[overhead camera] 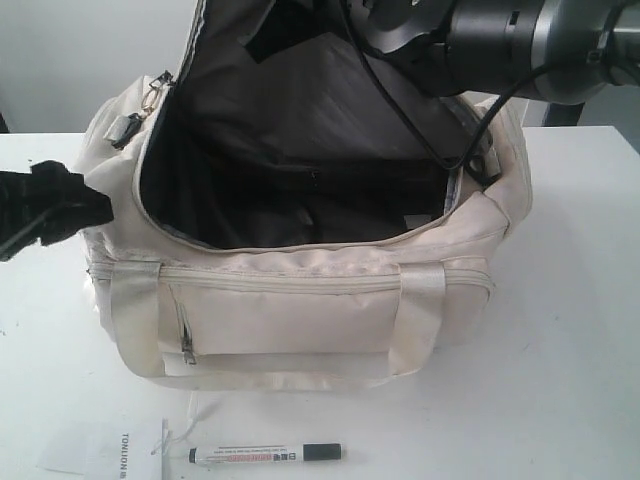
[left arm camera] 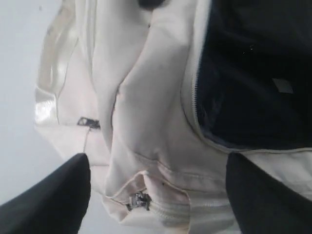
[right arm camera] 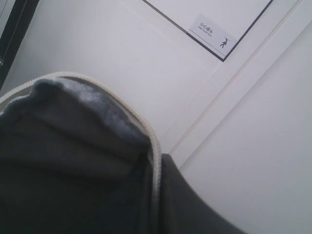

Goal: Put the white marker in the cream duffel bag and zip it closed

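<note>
The cream duffel bag [overhead camera: 300, 320] stands in the middle of the white table with its top wide open, showing the dark lining [overhead camera: 300, 190]. Its curved flap [overhead camera: 300, 80] is lifted upright, and my right gripper [right arm camera: 158, 161] is shut on the flap's zip edge [right arm camera: 155, 146]. The right arm [overhead camera: 480, 35] reaches in from the top right. My left gripper [overhead camera: 95, 205] is at the bag's left end, open, with the fabric and a metal zip slider [left arm camera: 140, 201] between its fingers [left arm camera: 53, 200]. The white marker [overhead camera: 265, 455] lies on the table in front of the bag.
A white printed paper tag [overhead camera: 100, 448] lies near the front left, beside the marker. The front pocket's zip pull [overhead camera: 188, 345] hangs on the bag's near side. A black cable [overhead camera: 430, 140] from the right arm drapes over the bag's opening.
</note>
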`<act>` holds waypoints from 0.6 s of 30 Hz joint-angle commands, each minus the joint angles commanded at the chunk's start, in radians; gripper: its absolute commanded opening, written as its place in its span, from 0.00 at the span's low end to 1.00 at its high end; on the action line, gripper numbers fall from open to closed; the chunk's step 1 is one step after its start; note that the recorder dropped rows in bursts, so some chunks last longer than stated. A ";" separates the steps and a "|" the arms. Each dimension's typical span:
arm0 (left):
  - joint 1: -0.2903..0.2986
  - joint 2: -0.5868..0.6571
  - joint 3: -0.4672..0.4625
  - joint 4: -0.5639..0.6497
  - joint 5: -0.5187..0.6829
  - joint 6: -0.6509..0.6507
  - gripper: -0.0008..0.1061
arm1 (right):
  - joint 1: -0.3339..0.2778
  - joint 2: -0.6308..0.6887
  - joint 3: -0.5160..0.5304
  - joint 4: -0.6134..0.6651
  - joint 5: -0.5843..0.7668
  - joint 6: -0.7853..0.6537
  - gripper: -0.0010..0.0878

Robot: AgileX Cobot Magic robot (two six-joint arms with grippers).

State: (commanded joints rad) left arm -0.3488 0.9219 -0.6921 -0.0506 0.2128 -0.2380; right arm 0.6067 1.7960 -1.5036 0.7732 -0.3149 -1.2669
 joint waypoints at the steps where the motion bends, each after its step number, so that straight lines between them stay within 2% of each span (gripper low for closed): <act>1: 0.000 -0.022 0.000 0.020 0.009 0.040 0.60 | 0.000 0.000 0.000 0.000 0.000 0.000 0.01; 5: 0.000 -0.093 0.000 0.034 0.059 0.192 0.32 | 0.000 0.000 0.000 0.000 0.000 0.000 0.01; 8: -0.002 -0.140 0.000 0.034 0.103 0.291 0.05 | 0.000 0.000 0.000 0.000 0.000 0.000 0.01; 9: -0.002 -0.152 0.000 0.034 0.105 0.308 0.01 | 0.000 0.000 0.000 0.000 0.000 0.000 0.01; 14: -0.002 -0.177 0.000 -0.051 0.111 0.332 0.01 | 0.000 0.000 0.000 0.000 0.000 0.000 0.01; 18: -0.042 -0.177 0.000 -0.142 0.157 0.485 0.01 | 0.000 0.000 0.000 0.000 0.000 0.000 0.01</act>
State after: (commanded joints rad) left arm -0.3906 0.7445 -0.6921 -0.1928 0.3700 0.2474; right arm 0.6067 1.7960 -1.5036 0.7732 -0.3149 -1.2669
